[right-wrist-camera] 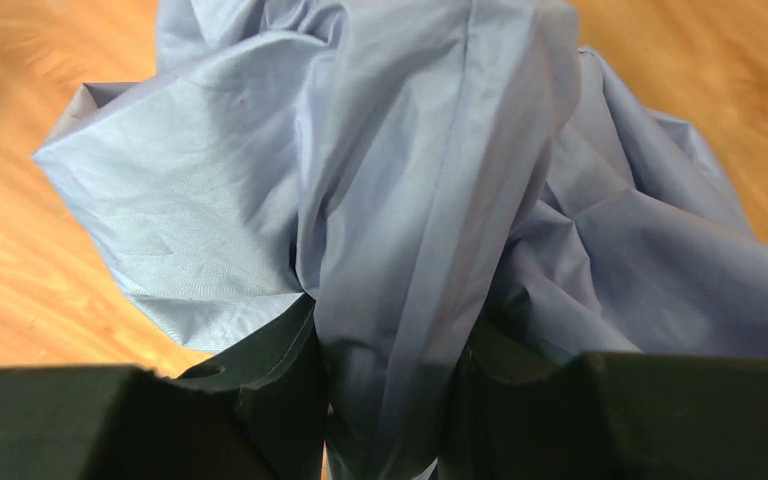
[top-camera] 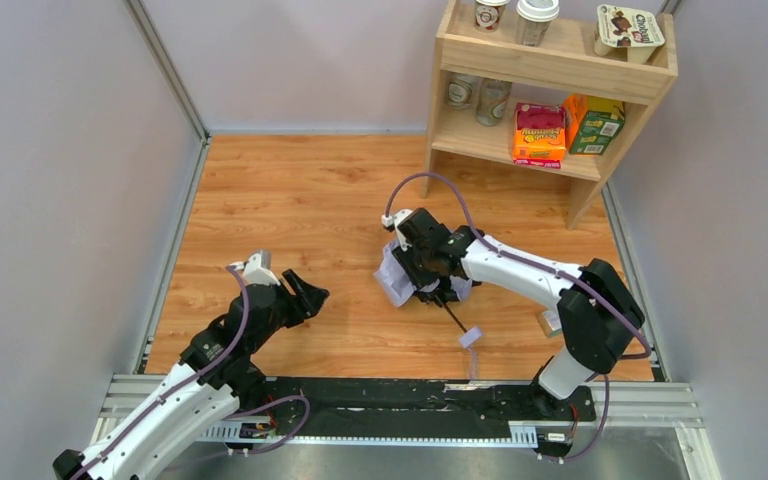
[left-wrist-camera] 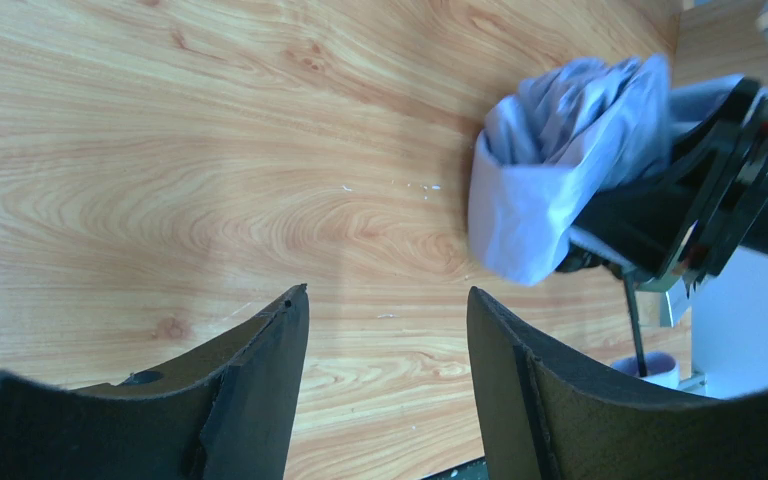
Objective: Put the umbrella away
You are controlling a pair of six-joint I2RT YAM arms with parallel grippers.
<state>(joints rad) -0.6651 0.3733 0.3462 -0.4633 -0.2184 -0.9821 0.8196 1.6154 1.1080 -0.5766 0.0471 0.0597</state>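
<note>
The umbrella [top-camera: 396, 275] is a bunched pale lavender canopy held just above the wooden floor near the middle. Its thin black shaft [top-camera: 453, 317] runs toward the front to a small lavender handle with a strap. My right gripper [top-camera: 422, 262] is over the canopy and shut on a fold of the fabric [right-wrist-camera: 400, 300], which fills the right wrist view. My left gripper [top-camera: 308, 297] is open and empty, left of the umbrella and apart from it. In the left wrist view the canopy [left-wrist-camera: 550, 170] lies beyond my open fingers [left-wrist-camera: 260, 380].
A wooden shelf unit [top-camera: 550, 75] stands at the back right, holding cups, jars and colourful boxes [top-camera: 540, 135]. Grey walls close the left and right sides. A metal rail [top-camera: 400, 395] runs along the front edge.
</note>
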